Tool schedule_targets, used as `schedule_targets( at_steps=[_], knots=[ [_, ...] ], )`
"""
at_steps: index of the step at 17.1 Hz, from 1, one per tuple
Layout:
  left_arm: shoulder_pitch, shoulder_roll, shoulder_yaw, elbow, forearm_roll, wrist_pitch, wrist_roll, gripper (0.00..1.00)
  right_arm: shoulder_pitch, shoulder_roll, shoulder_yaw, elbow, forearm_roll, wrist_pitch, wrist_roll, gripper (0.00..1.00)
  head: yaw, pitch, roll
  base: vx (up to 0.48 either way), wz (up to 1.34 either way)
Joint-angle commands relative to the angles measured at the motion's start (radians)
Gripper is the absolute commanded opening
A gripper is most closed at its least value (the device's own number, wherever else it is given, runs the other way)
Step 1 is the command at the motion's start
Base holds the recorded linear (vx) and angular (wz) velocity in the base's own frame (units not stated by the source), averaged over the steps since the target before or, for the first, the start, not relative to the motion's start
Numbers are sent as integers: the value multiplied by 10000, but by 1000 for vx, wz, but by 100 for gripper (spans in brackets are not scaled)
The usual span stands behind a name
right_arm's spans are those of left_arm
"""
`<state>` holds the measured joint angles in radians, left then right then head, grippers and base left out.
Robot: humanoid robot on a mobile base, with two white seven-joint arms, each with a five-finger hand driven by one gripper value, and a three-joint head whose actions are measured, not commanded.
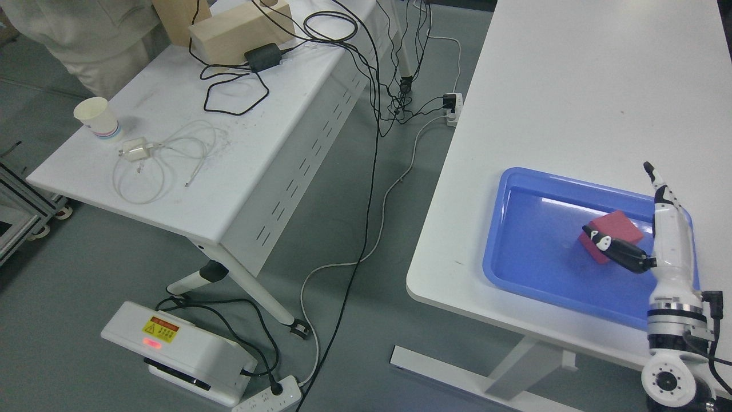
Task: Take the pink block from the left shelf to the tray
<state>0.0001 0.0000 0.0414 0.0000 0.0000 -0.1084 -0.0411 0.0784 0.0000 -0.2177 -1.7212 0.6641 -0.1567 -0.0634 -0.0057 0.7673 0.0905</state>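
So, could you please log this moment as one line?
stage: placing | right hand: over blue tray, fingers at pink block | block: in tray | left hand: not in view

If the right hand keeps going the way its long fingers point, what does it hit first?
The right hand points up-image, away from the robot. Beyond its fingertips comes the blue tray's far rim, then bare white table. The pink block sits beside the thumb, off that line. Height above the tray is unclear.

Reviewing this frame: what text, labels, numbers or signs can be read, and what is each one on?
Nothing can be read word for word.
Yellow and red warning label with a triangle sign, on the white box on the floor: print too small to read.
Paper cup: coloured stripes only, no legible text.
Blue tray, pink block, right hand: no print visible.
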Motion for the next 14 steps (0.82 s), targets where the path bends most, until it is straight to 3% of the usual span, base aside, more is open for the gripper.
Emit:
schedule_targets(
  at_steps=[1,5,10,14],
  knots=[
    [-231,175,0,-175,-16,-5,-3,100,45,-175,-600,16,-3526,-59,-271,100,0,0,0,0,0],
    [-231,175,0,-175,-16,-5,-3,100,75,-175,-615,47,-3588,33,-271,100,0,0,0,-13,0],
    [-231,175,0,-175,-16,-5,-3,100,168,-175,-615,47,-4063,892,-256,100,0,0,0,-57,-32],
    [-231,175,0,-175,-16,-5,-3,100,168,-175,-554,77,-4064,1382,402,100,0,0,0,-135,-85]
  ],
)
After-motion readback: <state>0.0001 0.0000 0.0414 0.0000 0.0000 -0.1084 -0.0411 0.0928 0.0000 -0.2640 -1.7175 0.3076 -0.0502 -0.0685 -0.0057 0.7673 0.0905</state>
